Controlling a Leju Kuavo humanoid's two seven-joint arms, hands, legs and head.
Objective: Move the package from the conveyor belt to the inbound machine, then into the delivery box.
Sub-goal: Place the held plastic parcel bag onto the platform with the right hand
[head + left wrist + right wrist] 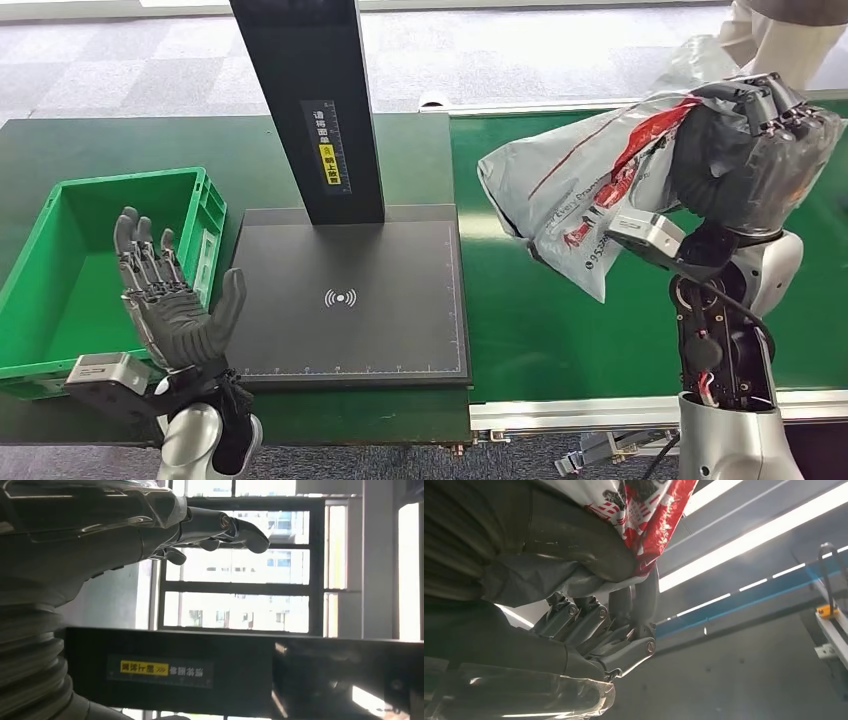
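Observation:
A grey plastic package (pixel 575 195) with red print hangs in the air over the green conveyor belt (pixel 560 340), right of the scanner. My right hand (pixel 760 150) grips its upper right end; the right wrist view shows my fingers (pixel 634 605) clamped on the red-and-white wrapping (pixel 644 505). The black inbound machine (pixel 350 300) has a flat plate with a white wireless mark and a dark upright post (pixel 310 100). The green delivery box (pixel 60 270) stands left of it. My left hand (pixel 165 295) is raised, palm up and fingers spread, between box and plate, holding nothing.
A person in light clothing (pixel 780 35) stands past the belt at the far right. The belt's metal rail (pixel 650 410) runs along its near edge. Through the left wrist view I see windows (pixel 240 580) beyond my left hand (pixel 150 525) and the machine's labelled post (pixel 165 670).

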